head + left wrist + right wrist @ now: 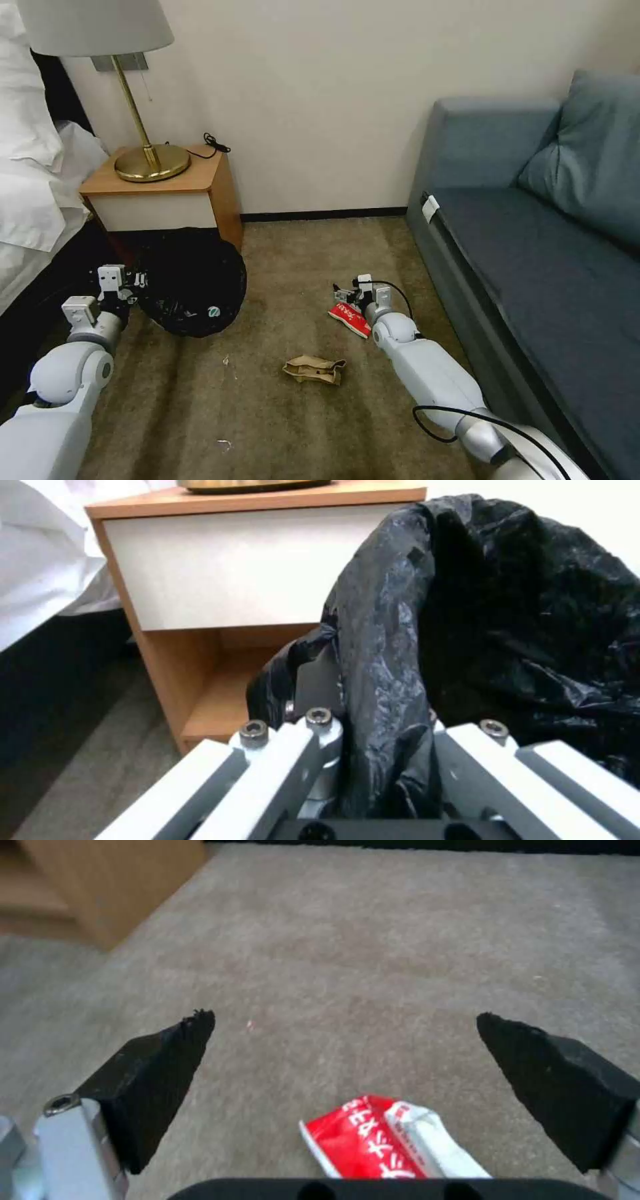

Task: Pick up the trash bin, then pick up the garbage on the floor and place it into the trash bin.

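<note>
Head view | red-and-white packet [351, 318] lies diagonally | right hand [347, 291] spread above

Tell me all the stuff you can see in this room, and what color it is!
trash bin: one, black bag over it, held up off the carpet by the nightstand, its rim gripped by the left tool.
red-and-white packet: one, on the carpet under the right tool.
brown paper wrapper: one, on the carpet in the middle.
nightstand: one, wood and white, by the wall.
lamp: one, gold with white shade, on the nightstand.
sofa: one, blue-grey, on the right.
bedding: white, far left.
left tool: shut on the bin's bag-covered rim.
right tool: open, low over the packet.
</note>
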### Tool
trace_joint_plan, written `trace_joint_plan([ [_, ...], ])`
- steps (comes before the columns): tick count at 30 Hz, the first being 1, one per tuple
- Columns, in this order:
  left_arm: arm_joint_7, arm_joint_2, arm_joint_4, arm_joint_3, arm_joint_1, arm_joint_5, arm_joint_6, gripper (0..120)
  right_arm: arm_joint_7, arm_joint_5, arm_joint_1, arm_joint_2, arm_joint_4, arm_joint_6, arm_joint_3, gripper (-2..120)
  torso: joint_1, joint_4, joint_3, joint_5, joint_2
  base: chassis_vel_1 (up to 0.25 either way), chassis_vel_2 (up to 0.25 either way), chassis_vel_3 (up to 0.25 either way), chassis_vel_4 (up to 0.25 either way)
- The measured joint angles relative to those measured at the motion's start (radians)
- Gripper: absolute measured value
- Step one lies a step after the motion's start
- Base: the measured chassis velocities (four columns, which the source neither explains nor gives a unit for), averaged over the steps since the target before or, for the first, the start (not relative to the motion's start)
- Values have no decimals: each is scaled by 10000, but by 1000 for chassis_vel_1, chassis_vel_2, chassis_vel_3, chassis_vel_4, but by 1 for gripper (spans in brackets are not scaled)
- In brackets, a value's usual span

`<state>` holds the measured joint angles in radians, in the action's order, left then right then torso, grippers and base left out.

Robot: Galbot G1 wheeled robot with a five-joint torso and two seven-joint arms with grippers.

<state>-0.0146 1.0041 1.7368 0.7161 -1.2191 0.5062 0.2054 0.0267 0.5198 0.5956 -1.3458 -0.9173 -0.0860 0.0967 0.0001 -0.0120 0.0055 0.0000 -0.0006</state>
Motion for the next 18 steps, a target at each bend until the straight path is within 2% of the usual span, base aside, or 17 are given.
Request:
trace_joint_plan([
  [4,-29,-42,19,35,-42,0,-1,4,443,180,155,510,-546,-203,507,100,0,0,0,1,0,0,0,0,0],
  [5,-36,-36,21,55,-45,-6,-7,4,642,363,243,909,-949,-349,860,100,0,-2,0,1,0,0,0,0,0],
  [6,-36,-36,21,55,-45,-6,-7,4,642,363,243,909,-949,-349,860,100,0,-2,0,1,0,0,0,0,0],
  [8,-56,31,-26,77,-78,-91,-41,4,933,521,285,1578,-1377,-471,1342,100,0,0,0,4,0,0,0,0,0],
  [9,-56,31,-26,77,-78,-91,-41,4,933,521,285,1578,-1377,-471,1342,100,0,0,0,4,0,0,0,0,0],
  [11,-110,131,-121,84,-140,-237,-85,4,1163,742,284,2347,-1740,-540,1859,100,0,-3,0,1,0,0,0,0,0],
  [18,-160,388,-373,90,-140,-510,-172,4,1524,1073,273,3274,-2230,-557,2746,100,0,-5,0,2,0,0,0,0,0],
])
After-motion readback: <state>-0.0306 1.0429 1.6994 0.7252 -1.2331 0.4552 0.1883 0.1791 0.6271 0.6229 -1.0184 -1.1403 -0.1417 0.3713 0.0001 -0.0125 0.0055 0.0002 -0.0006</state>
